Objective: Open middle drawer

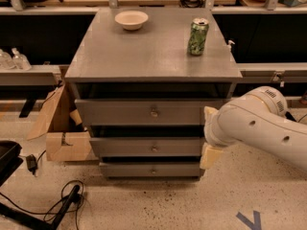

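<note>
1. The gripper [210,155] is at the right end of the grey drawer stack, low down, level with the middle drawer [144,146]. The gripper is released; I cannot tell whether it touches the front.
2. The middle drawer is between the top drawer [139,112] and the bottom drawer [144,169]. Its knob [154,149] is centred and apart from the gripper.
3. The white arm [259,128] enters from the right and covers the right ends of the fronts.
4. On the surface [144,56] I see a bowl [131,19] and a green can [198,36], well apart.
</note>
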Controlling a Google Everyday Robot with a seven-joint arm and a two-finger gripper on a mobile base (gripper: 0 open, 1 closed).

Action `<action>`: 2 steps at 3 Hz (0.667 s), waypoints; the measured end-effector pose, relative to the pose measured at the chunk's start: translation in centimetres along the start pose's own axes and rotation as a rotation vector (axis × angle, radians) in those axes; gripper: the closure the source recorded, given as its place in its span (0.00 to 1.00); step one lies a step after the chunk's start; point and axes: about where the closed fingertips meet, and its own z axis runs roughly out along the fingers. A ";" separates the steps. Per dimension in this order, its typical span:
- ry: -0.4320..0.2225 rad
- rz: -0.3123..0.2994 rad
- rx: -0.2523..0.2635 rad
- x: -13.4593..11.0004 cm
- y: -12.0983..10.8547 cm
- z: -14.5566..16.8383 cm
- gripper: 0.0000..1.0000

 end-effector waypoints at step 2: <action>0.028 -0.008 -0.108 -0.9 5.1 7.9 0.00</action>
